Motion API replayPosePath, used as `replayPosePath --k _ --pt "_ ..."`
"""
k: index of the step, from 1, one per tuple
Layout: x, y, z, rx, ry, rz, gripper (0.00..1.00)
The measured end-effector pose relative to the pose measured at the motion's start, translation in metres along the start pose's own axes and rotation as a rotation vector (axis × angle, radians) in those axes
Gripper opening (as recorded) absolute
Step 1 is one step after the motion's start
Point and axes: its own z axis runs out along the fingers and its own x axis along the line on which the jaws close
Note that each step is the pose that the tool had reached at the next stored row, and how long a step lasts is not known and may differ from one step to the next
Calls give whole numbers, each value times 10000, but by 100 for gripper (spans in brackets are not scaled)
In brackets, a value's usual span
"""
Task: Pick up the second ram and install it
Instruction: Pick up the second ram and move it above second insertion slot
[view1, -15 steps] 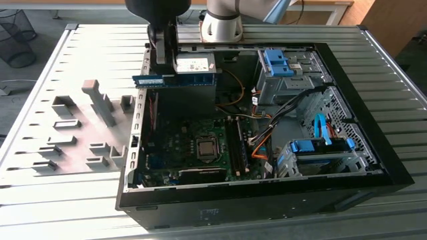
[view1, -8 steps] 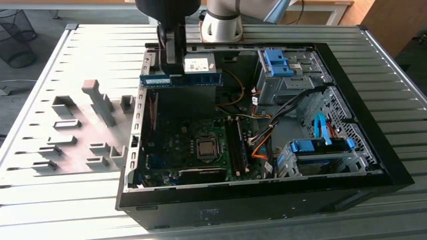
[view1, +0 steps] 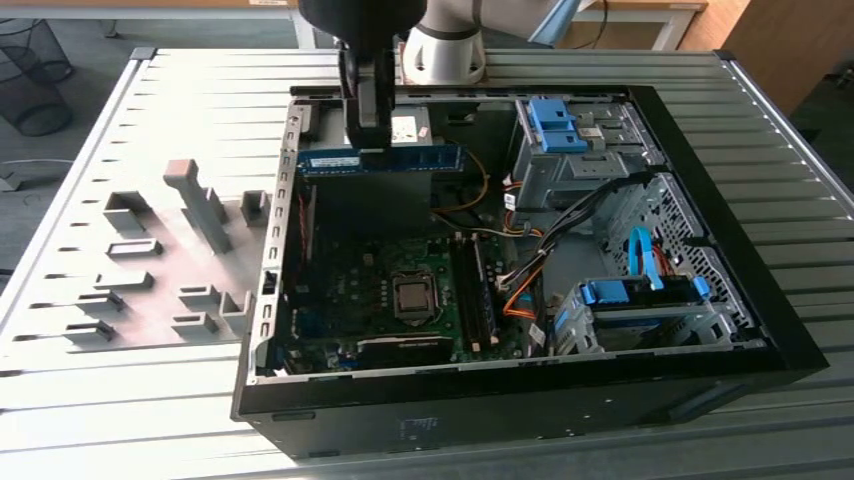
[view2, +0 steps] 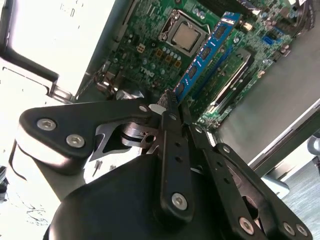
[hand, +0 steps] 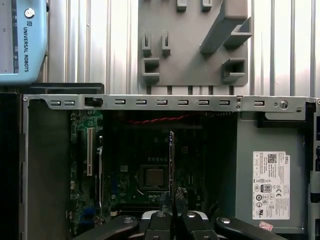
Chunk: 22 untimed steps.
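One stick hanging in mid-air over the open tower, that's the second ram (view1: 400, 160) right now. It sits level above the far side of the PC case (view1: 534, 395), well clear of the motherboard (view1: 360, 285) underneath. The gripper (view1: 370, 140) has its jaws pinched shut on the flat faces of the stick, near its middle, so both ends poke out sideways

That's what would worry me. Even with a centred grip the stick could pivot between the pads once it's pushed down, so one corner seats and the other rides up. If it comes in skewed to the memory slots (view1: 478, 295), the edge lands on the slot wall instead of dropping in. That loose bundle of wires (view1: 534, 265) just beside the slots could snag too

Looks-wise it's a thin, rigid blue-green board with a row of matte black chips (view2: 205, 52). The gripper links are dull black with shiny screw heads, the case rim is punched bare steel, and the table (view1: 107, 420) is ribbed metal
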Motion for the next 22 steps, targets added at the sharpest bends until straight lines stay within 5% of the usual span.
replayPosePath --k 22 --pt "-3 -456 -2 1 -1 0 14"
